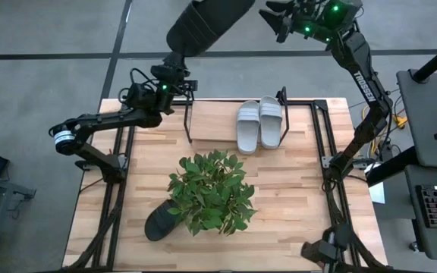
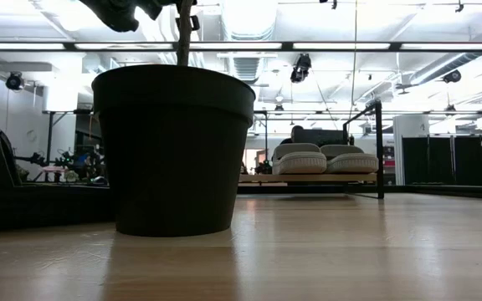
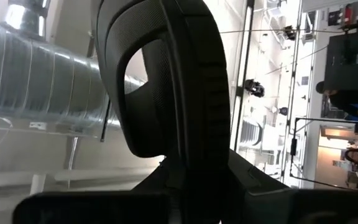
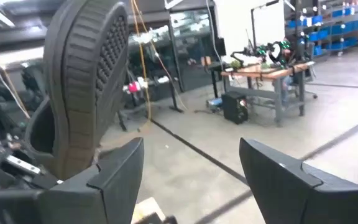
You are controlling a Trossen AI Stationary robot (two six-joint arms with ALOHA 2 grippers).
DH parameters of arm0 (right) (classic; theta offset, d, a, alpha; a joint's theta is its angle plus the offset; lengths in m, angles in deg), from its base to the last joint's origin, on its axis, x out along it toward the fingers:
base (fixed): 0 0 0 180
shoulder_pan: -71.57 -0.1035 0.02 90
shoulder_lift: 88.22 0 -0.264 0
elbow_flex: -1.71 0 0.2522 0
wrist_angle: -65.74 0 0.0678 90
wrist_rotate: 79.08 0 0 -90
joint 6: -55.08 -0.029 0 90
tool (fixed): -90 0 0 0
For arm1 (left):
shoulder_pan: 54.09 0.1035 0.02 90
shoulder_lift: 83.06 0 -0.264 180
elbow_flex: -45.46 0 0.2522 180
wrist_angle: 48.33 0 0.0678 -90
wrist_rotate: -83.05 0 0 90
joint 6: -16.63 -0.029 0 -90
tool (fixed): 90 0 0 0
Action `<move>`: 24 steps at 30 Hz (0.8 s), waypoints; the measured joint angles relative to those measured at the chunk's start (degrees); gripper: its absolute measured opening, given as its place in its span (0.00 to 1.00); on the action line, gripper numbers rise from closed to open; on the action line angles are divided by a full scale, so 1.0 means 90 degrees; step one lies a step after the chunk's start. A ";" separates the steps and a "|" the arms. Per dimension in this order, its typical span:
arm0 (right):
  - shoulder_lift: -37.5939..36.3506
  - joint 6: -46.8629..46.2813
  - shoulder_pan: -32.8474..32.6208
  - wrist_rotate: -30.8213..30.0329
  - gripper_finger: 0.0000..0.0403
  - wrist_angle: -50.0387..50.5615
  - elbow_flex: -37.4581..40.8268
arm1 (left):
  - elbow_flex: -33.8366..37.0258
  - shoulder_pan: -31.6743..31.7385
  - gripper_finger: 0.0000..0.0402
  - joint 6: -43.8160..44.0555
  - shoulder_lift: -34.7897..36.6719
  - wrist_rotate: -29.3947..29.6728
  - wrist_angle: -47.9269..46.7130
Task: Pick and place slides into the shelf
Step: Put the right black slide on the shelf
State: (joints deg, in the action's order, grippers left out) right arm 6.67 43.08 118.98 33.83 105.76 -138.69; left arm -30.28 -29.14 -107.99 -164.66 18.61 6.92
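That black slide [image 1: 203, 26] looks like light, bendy foam with a grippy sole, so the left gripper [image 1: 171, 67] jaws pinching one end seems fine, while the right gripper [image 4: 191, 162] jaws are spread and empty.

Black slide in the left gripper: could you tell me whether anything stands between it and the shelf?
Nothing visible does: only open air lies between the raised black slide and the shelf, whose left half is bare.

Even overhead light, soft shadows on the tabletop [image 1: 294, 189]. Low view: ceiling strips blown out, plant pot [image 2: 172, 149] backlit to silhouette. Left wrist view dim, glare behind; right wrist view motion-blurred, soft.
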 joint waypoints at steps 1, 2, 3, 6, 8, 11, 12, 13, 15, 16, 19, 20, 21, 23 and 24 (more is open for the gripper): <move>0.0000 -0.0071 -0.0037 0.0001 0.63 -0.0137 0.0038 | -0.0003 0.0014 0.06 -0.0001 0.0002 -0.0001 0.0006; 0.0004 -0.0131 -0.0101 0.0004 0.63 -0.0303 0.0089 | -0.0004 0.0014 0.06 -0.0002 0.0002 0.0004 -0.0002; 0.0015 -0.0189 -0.0169 0.0022 0.63 -0.0449 0.0128 | -0.0002 0.0014 0.06 -0.0002 0.0000 0.0006 -0.0024; 0.0066 -0.0409 -0.0321 0.0266 0.63 -0.0963 0.0300 | -0.0004 0.0022 0.06 -0.0016 -0.0002 0.0117 -0.0049; 0.0068 -0.0429 -0.0506 0.0329 0.62 -0.1382 0.0482 | -0.0004 0.0022 0.06 -0.0014 -0.0002 0.0217 0.0024; 0.0056 -0.0452 -0.0651 0.0273 0.62 -0.1948 0.0724 | -0.0004 0.0024 0.06 -0.0024 -0.0002 0.0251 0.0163; 0.0064 -0.0462 -0.0685 0.0223 0.62 -0.2140 0.0812 | -0.0004 0.0024 0.06 -0.0026 0.0000 0.0245 0.0164; 0.0082 -0.0494 -0.0711 0.0202 0.62 -0.2311 0.0889 | -0.0004 0.0024 0.06 -0.0026 0.0000 0.0239 0.0163; 0.0104 -0.0544 -0.0726 0.0164 0.62 -0.2563 0.1028 | -0.0004 0.0022 0.06 -0.0026 0.0000 0.0236 0.0141; 0.0107 -0.0549 -0.0726 0.0166 0.62 -0.2655 0.1087 | -0.0004 0.0022 0.06 -0.0026 0.0000 0.0236 0.0123; 0.0106 -0.0549 -0.0758 0.0165 0.62 -0.2964 0.1221 | -0.0002 0.0022 0.06 -0.0028 0.0000 0.0239 0.0108; 0.0104 -0.0548 -0.0767 0.0166 0.62 -0.3087 0.1258 | -0.0002 0.0022 0.06 -0.0028 0.0000 0.0239 0.0107; 0.0104 -0.0550 -0.0767 0.0166 0.62 -0.3208 0.1293 | -0.0002 0.0022 0.06 -0.0028 0.0000 0.0236 0.0100; 0.0104 -0.0554 -0.0770 0.0164 0.62 -0.3411 0.1343 | -0.0002 0.0022 0.06 -0.0028 0.0000 0.0205 0.0035; 0.0104 -0.0555 -0.0770 0.0164 0.62 -0.3536 0.1371 | -0.0002 0.0022 0.06 -0.0027 0.0000 0.0195 -0.0041</move>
State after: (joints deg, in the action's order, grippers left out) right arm 7.61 38.09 112.06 35.31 73.93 -126.35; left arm -30.30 -28.95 -108.23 -164.66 20.36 6.55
